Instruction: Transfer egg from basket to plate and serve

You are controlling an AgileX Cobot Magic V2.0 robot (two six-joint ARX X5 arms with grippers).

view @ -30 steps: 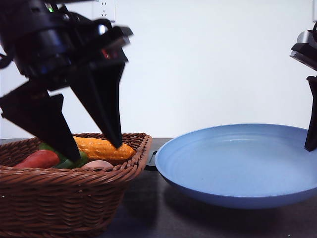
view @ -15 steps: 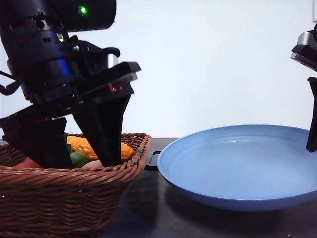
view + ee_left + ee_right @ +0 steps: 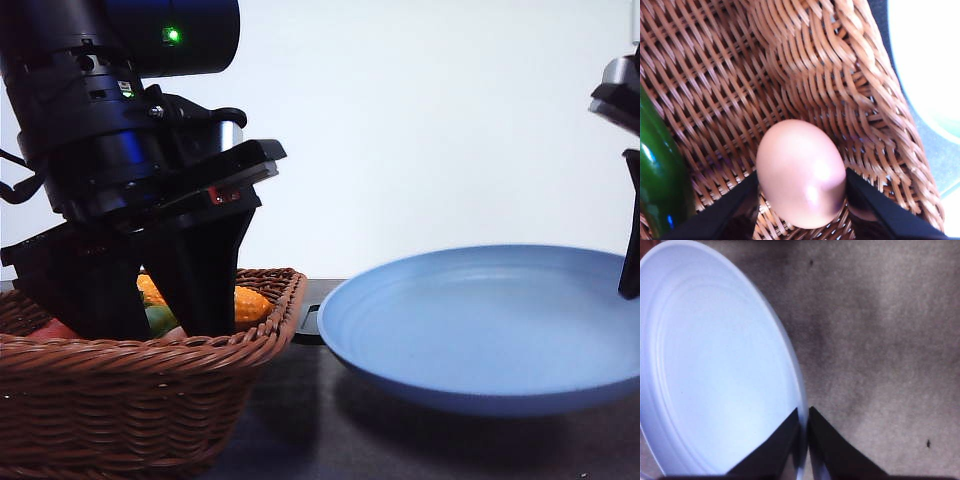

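The pinkish egg [image 3: 801, 172] lies on the woven floor of the brown wicker basket [image 3: 150, 350], close to its side wall [image 3: 840, 75]. My left gripper [image 3: 145, 320] is lowered into the basket and closed on the egg. Its two black fingers [image 3: 740, 210] are against either side of the egg. The blue plate [image 3: 480, 320] hangs slightly above the dark table to the right of the basket. My right gripper [image 3: 804, 440] is shut on the plate's rim [image 3: 799, 405], and in the front view it shows at the right edge [image 3: 630, 250].
A yellow-orange corn cob [image 3: 248, 302], a green vegetable [image 3: 660, 175] and a bit of red carrot [image 3: 50, 328] share the basket with the egg. A black tray corner [image 3: 308, 318] shows between basket and plate. Bare dark tabletop [image 3: 880, 340] lies beside the plate.
My left gripper has come down from above the basket to inside it, and its fingers now hide most of the vegetables. The plate has shifted slightly.
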